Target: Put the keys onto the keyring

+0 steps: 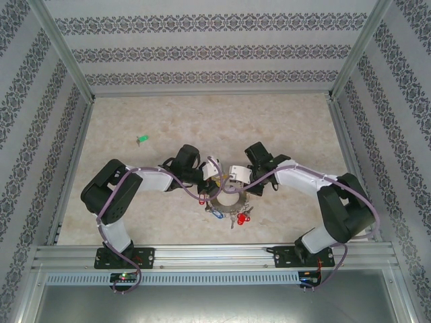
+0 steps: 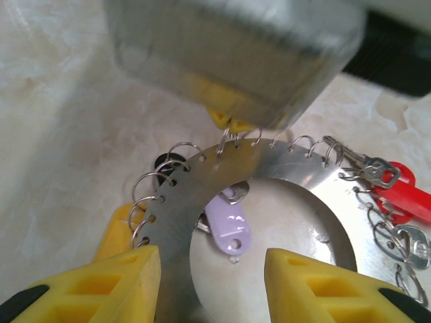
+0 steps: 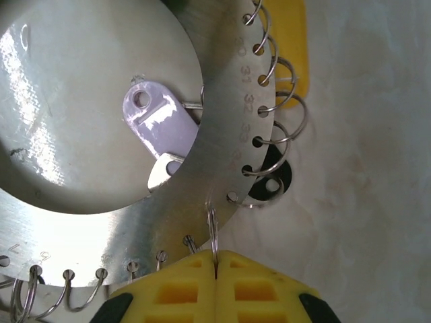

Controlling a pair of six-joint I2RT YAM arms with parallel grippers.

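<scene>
While right end effector (image 3: 215, 274) pinches wire loop (image 3: 213, 229) on keyring (image 3: 225, 134), left end effector (image 2: 210, 259) part-open astride it.

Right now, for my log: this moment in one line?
left claw open astride keyring | right claw shut on wire loop | green tag apart

Bright even light, glare on keyring (image 3: 222, 134)

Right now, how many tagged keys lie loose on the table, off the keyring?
1: a green-tagged key, alone on the table, far-left of the keyring. Others may be hidden.
</scene>
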